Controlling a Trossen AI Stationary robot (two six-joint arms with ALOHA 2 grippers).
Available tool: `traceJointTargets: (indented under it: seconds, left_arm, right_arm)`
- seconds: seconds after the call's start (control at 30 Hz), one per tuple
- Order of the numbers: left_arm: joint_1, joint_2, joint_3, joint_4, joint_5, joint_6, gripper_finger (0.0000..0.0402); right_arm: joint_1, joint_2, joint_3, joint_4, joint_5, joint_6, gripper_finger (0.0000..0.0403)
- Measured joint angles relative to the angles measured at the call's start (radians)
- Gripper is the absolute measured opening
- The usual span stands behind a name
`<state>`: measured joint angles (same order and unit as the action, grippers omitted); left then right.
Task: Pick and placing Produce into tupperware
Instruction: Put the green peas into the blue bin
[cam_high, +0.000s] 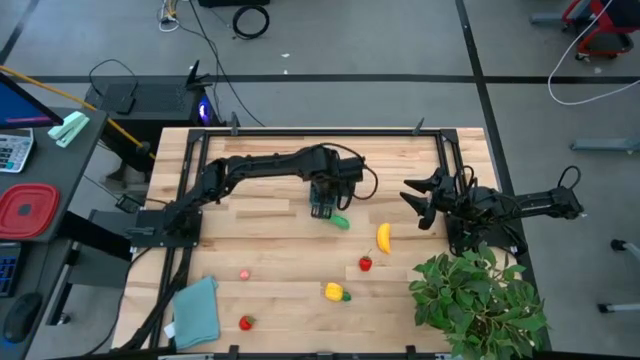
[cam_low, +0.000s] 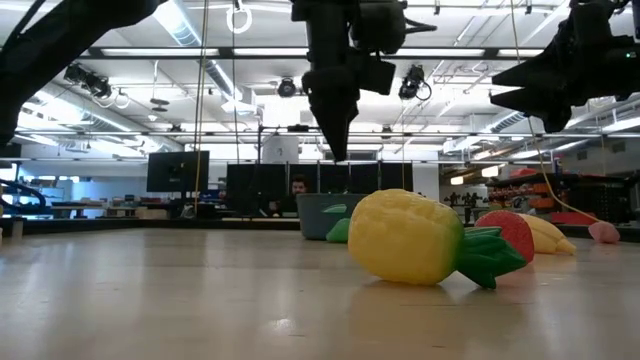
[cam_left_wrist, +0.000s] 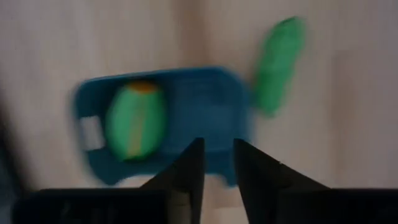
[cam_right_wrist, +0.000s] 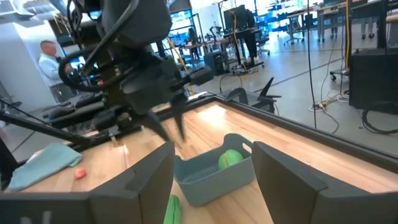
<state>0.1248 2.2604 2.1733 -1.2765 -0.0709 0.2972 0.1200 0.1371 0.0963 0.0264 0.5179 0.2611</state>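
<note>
Left gripper (cam_high: 322, 207) above the tub (cam_high: 320, 210), fingers nearly together, clenched on nothing.

Inside the tub, a green piece (cam_left_wrist: 135, 121), blurred, perhaps leafy. Just beside it at four o'clock, a cucumber (cam_high: 340, 221). Farther that way, banana (cam_high: 384, 237) and strawberry (cam_high: 366, 264). At three o'clock, right gripper (cam_high: 425, 198), released, fingers apart.

A: What's lying around the table (cam_high: 290, 262)?
B: Grey floor (cam_high: 400, 40), with cables (cam_high: 250, 18) coiling on it.
A: And beyond?
B: Ceiling lights (cam_low: 190, 25) are glowing; monitors (cam_low: 178, 170) are standing at desks, a person (cam_right_wrist: 48, 59) standing nearby.
</note>
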Motion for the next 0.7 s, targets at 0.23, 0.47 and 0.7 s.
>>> traceJointTargets:
  seconds: [0.23,0.47,0.7]
  left_arm:
    - [-0.046,0.000,-0.006,0.053,0.050,0.087,0.0090]
    - [-0.084,0.047,-0.006,0.072,0.050,0.186,0.0195]
    - [-0.096,0.126,-0.008,0.079,0.006,0.257,0.0259]
  right_arm:
    - [0.000,0.000,0.000,-0.052,0.000,0.034,0.0224]
    - [0.000,0.000,0.000,-0.056,0.000,0.034,0.0224]
    - [0.000,0.000,0.000,-0.066,0.000,0.034,0.0224]
